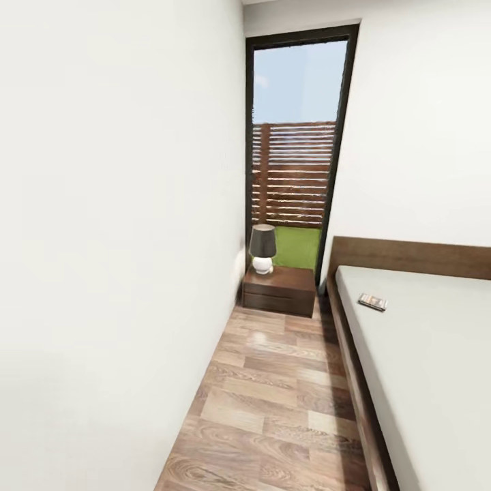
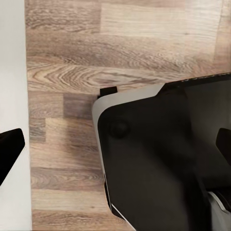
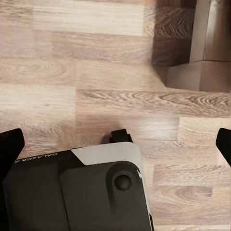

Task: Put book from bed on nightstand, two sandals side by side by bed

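the robot stands in a narrow aisle of wood-plank floor (image 1: pixel 273 402) between a white wall (image 1: pixel 102 239) and the bed (image 1: pixel 423 354), looking toward a tall window (image 1: pixel 296 136). the book (image 1: pixel 373 301) lies flat on the pale mattress close to the near edge and not far below the headboard (image 1: pixel 416 256), well apart from everything else on the bed surface. the nightstand (image 1: pixel 280 290) sits at the end of the aisle under the window, with a small lamp (image 1: pixel 262 249) on the left part of its top, leaving bare wood to the right. no sandals appear here. the left gripper (image 2: pixel 115 144) and the right gripper (image 3: pixel 115 144) both hang over the floor beside the robot's dark base (image 3: pixel 82 192), fingertips at the far edges of each wrist view, so both look spread wide and empty. the book reads as thin, light and fairly stiff, a paperback that may flex a little; lying flat on a soft mattress, it probably offers little edge for a pinch. a sensible hold seems to be across the short width at one long edge, pressing slightly into the mattress so a finger gets beneath. the cover may be slick, so a firm closure seems wise.
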`<state>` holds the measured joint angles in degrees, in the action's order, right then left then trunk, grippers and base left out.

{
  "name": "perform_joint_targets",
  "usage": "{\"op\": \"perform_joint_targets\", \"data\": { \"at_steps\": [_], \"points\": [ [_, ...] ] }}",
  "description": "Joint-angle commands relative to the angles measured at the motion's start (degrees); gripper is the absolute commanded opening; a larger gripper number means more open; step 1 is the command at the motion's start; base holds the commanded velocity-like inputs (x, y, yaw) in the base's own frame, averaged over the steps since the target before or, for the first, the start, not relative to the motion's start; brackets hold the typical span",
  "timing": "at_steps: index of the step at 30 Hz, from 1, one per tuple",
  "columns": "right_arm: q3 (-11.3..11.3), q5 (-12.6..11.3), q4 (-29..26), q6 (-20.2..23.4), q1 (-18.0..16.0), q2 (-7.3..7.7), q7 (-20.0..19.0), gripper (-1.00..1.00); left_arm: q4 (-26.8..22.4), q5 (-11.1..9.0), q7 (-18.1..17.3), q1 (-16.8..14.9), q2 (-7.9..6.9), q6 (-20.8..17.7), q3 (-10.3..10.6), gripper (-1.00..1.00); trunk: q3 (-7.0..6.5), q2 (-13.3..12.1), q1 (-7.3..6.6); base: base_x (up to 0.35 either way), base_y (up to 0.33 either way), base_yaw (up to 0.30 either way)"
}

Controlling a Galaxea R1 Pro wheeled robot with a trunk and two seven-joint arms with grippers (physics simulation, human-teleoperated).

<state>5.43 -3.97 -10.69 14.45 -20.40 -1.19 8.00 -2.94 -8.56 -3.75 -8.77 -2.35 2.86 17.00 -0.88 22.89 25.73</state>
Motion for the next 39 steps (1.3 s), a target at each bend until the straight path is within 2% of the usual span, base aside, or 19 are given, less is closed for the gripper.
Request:
{"op": "perform_joint_targets", "data": {
  "at_steps": [1, 19, 27, 32, 39],
  "points": [
    [0.29, -0.42, -0.12, 0.22, 0.01, -0.04, 0.22, 1.0, 0.07, -0.6, -0.2, -0.02, -0.02, 0.17, 0.48, 1.0, 0.02, 0.03, 0.06, 0.348, 0.0, -0.015],
    [0.26, -0.37, 0.06, 0.27, 0.01, -0.23, 0.17, 1.0, 0.12, -0.58, -0.2, -0.02, 0.06, -0.08, 0.49, 1.0, 0.02, 0.03, 0.06, 0.348, 0.0, -0.088],
    [0.32, -0.36, 4.22, 0.07, 0.01, -0.18, 0.17, 1.0, 0.12, -0.58, -0.2, -0.02, 0.14, -0.14, 0.49, 1.0, 0.02, 0.03, 0.06, 0.348, 0.0, -0.015],
    [0.35, -0.4, 9.78, -3.6, 0.38, -0.23, 0.16, 1.0, 0.12, -0.58, -0.14, -0.02, 0.17, -0.15, 0.49, 1.0, 0.02, 0.03, 0.06, 0.349, 0.0, -0.004],
    [0.37, -0.42, 12.14, -7.38, 2.43, -0.45, 0.17, 1.0, 0.12, -0.58, -0.12, -0.02, 0.22, -0.15, 0.49, 1.0, 0.02, 0.03, 0.06, 0.349, 0.0, -0.001]
  ]
}}
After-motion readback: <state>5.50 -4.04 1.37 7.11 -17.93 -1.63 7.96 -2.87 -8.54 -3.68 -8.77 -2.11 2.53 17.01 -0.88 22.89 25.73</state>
